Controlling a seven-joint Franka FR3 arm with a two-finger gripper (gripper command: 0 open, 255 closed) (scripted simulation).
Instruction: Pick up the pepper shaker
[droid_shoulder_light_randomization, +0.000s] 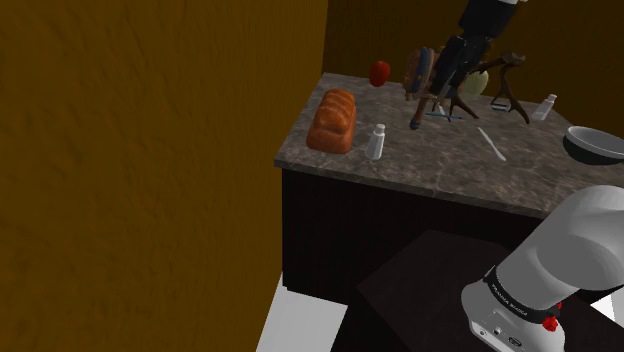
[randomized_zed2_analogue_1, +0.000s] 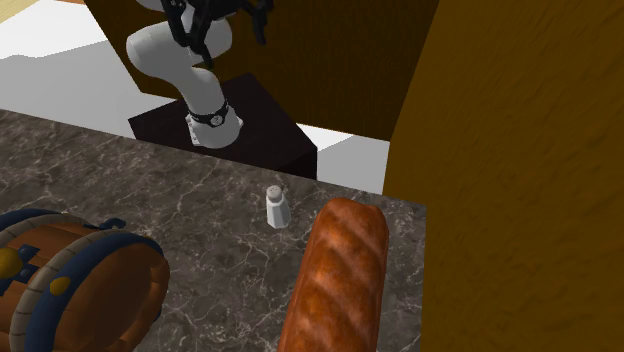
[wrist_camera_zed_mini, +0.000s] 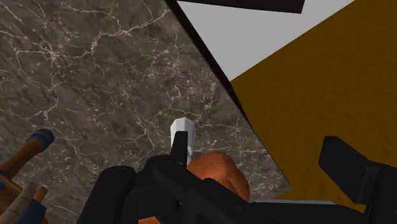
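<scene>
Pepper shaker is seen upright on the marbled desk, just beside the bread loaf. End effector is raised above the desk, fingers spread apart, nothing gripped.

place: home kitchen, simulator render
surface: dark veined stone counter on dark cabinet base
food: bread loaf; red fruit or vegetable, can't tell which
tableware: white shaker just beside the loaf; second shaker; grey bowl
decor: wooden barrel with blue bands, on the counter
walls: brown wood panelling
underfoot: plain white floor
</scene>
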